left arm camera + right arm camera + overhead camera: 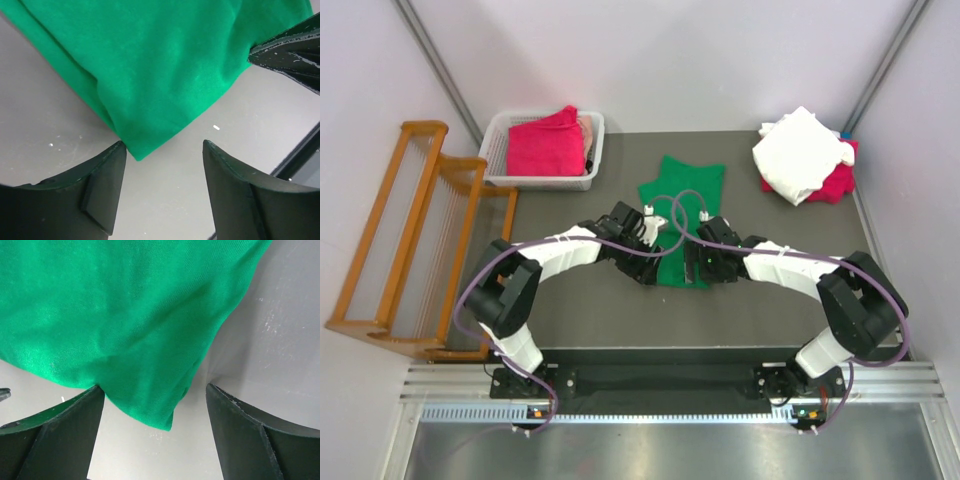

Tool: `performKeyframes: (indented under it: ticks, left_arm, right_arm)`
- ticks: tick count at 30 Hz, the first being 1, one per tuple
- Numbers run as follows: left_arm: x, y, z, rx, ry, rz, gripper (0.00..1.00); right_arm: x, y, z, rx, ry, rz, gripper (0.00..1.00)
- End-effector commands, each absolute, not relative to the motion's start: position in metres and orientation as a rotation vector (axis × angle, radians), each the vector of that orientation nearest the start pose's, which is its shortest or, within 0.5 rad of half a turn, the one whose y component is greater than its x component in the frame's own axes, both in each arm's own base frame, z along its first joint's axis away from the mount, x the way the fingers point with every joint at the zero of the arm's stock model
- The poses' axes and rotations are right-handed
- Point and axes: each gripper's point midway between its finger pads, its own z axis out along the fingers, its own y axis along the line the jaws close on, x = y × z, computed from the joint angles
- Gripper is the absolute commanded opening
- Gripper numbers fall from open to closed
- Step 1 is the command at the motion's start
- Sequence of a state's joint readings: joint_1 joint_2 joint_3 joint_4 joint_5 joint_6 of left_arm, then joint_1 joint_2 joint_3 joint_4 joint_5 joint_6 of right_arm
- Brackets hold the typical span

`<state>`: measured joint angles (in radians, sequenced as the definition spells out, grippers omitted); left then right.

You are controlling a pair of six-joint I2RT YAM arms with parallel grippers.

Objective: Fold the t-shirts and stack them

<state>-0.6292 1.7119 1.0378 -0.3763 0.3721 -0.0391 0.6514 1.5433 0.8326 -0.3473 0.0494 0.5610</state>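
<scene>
A bright green t-shirt (pixel 685 185) lies partly folded in the middle of the dark table, its near edge between the two arms. My left gripper (pixel 650 270) sits at that edge's left corner. In the left wrist view the green corner (pixel 150 90) ends just beside the left fingertip, and the gripper (pixel 162 145) is open over bare table. My right gripper (pixel 693 266) is at the right corner. In its wrist view a green corner (pixel 125 315) pokes down between the open jaws of the gripper (pixel 155 390). A white t-shirt (pixel 800 155) lies on a crimson one (pixel 840 185) at the far right.
A white slatted basket (pixel 500 150) at the far left holds a pinkish red t-shirt (pixel 545 145). An orange wooden rack (pixel 410 240) stands off the table's left side. The right arm's dark finger (pixel 290 55) shows in the left wrist view.
</scene>
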Motion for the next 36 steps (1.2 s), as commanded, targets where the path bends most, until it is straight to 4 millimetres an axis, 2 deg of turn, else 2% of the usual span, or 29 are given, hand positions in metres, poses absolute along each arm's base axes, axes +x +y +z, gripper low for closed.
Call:
performKeyframes:
  ticks: [1, 8, 12, 19, 22, 26, 36]
  left_arm:
    - [0.255, -0.274, 0.048, 0.939, 2.564, -0.751, 0.68]
    - [0.244, -0.264, 0.040, 0.966, 2.602, -0.741, 0.66]
    - [0.239, -0.263, 0.043, 0.969, 2.590, -0.751, 0.53]
    - [0.239, -0.262, 0.041, 0.995, 2.580, -0.745, 0.46]
    - [0.241, -0.263, 0.041, 0.997, 2.576, -0.748, 0.45]
    - [0.242, -0.264, 0.041, 0.997, 2.575, -0.748, 0.45]
    - [0.247, -0.260, 0.043, 1.011, 2.568, -0.708, 0.42]
  right_arm:
    - [0.259, 0.214, 0.038, -0.080, 2.666, 0.371, 0.82]
    - [0.258, 0.215, 0.046, -0.079, 2.664, 0.381, 0.80]
    - [0.255, 0.217, 0.047, -0.077, 2.669, 0.404, 0.76]
    - [0.252, 0.222, 0.049, -0.095, 2.671, 0.423, 0.69]
    - [0.250, 0.226, 0.049, -0.114, 2.676, 0.423, 0.63]
    - [0.249, 0.231, 0.052, -0.143, 2.673, 0.424, 0.46]
    - [0.244, 0.231, 0.052, -0.163, 2.681, 0.406, 0.23]
